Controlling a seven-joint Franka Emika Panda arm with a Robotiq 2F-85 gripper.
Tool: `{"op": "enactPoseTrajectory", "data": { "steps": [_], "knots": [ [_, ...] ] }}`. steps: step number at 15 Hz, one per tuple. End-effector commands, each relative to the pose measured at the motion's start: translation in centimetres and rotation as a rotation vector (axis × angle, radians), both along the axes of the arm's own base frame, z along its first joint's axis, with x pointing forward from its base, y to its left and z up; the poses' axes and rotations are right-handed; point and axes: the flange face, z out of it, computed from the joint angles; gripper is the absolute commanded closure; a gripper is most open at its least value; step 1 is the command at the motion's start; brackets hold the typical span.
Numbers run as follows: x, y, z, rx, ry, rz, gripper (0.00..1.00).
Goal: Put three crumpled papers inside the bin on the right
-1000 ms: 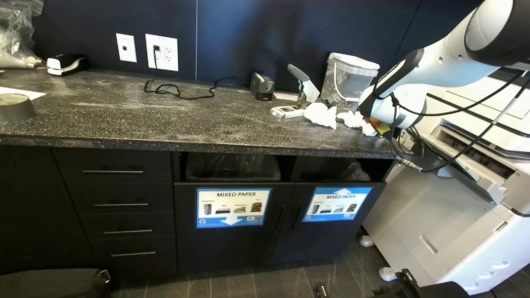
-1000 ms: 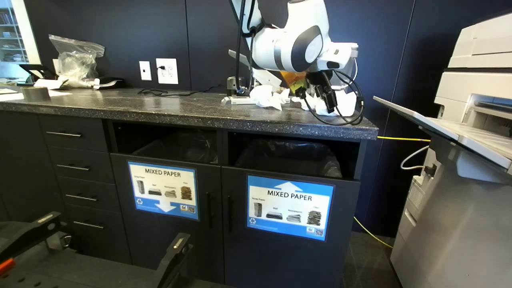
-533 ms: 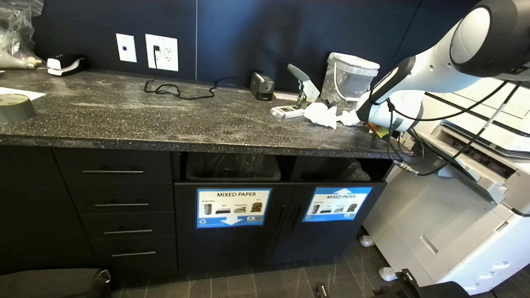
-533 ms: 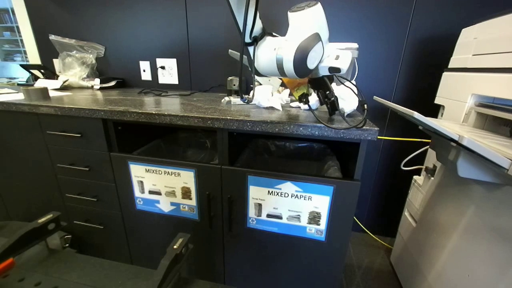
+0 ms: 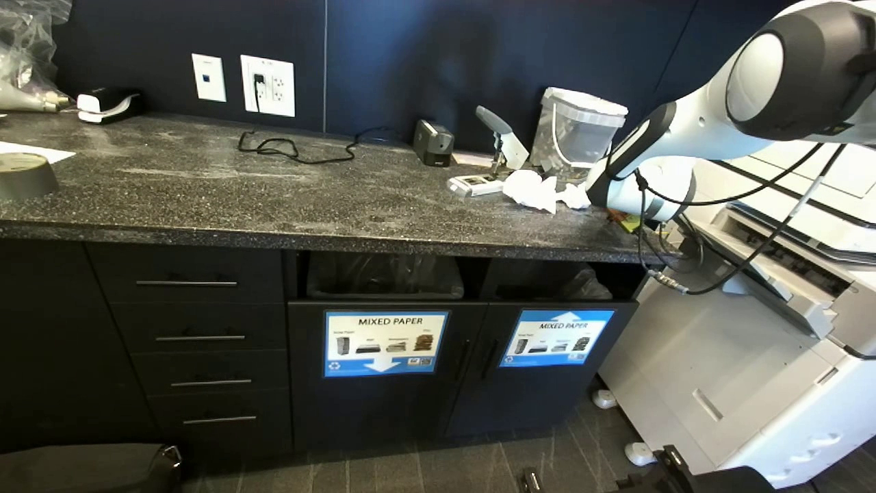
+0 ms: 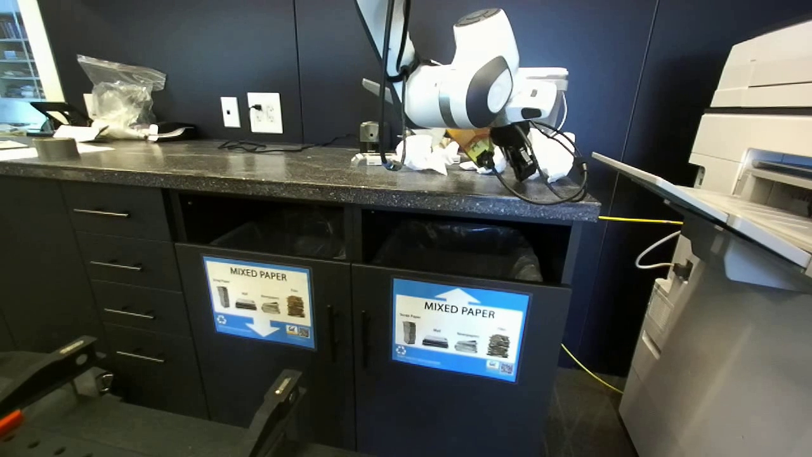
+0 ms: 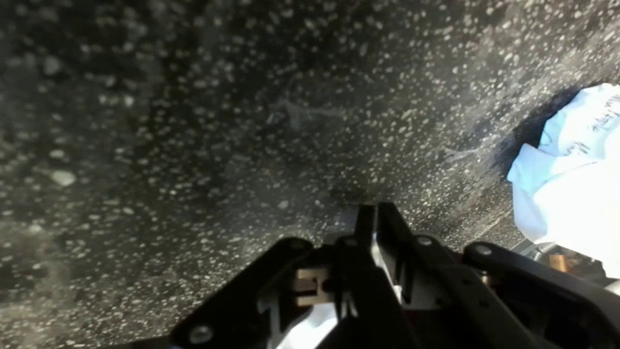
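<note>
In the wrist view my gripper (image 7: 376,209) is shut low over the dark speckled counter. A narrow pale strip shows between its fingers; I cannot tell whether paper is pinched there. White crumpled paper (image 7: 311,325) shows behind the finger linkage, and another crumpled paper (image 7: 569,189) with handwriting lies at the right. In an exterior view, my gripper (image 6: 524,170) stands beside a white wad (image 6: 555,155), with smaller white paper (image 6: 499,163) on its other side and a further wad (image 6: 419,152) to the left. Below the counter is the right-hand bin (image 6: 533,270), its blue sign (image 6: 458,293) carrying an up arrow.
A similar bin (image 6: 184,251) stands left of it. On the counter are a translucent bucket (image 5: 582,127), a grey-white desk tool (image 5: 475,185), a black sharpener (image 5: 432,144) and an orange-yellow packet (image 6: 474,143). A large printer (image 5: 725,383) stands at the right.
My arm has come down slightly, and its gripper has closed. The white paper beside the gripper has shifted a little to the right; its cable loop also swung right.
</note>
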Motion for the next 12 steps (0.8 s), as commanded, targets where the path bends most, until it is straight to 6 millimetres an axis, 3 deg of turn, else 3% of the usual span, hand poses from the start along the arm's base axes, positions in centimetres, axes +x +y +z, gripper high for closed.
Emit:
{"op": "enactPoseTrajectory", "data": {
  "steps": [1, 2, 3, 5, 7, 8, 10, 11, 12],
  "knots": [
    [1.2, 0.3, 0.4, -0.088, 0.025, 0.094, 0.70],
    [1.2, 0.5, 0.9, -0.087, 0.015, 0.106, 0.70],
    [1.6, 2.7, 0.7, -0.103, 0.017, 0.136, 0.66],
    [1.8, 1.4, 1.8, -0.101, 0.005, 0.154, 0.50],
    [2.2, 3.2, 2.0, -0.116, -0.002, 0.177, 0.36],
    [2.2, 1.9, 2.7, -0.106, -0.008, 0.178, 0.27],
    [2.5, 3.8, 2.7, -0.119, -0.017, 0.194, 0.12],
    [2.6, 2.4, 3.1, -0.109, -0.022, 0.192, 0.05],
    [2.6, 3.5, 3.0, -0.113, -0.027, 0.198, 0.01]
  ]
}}
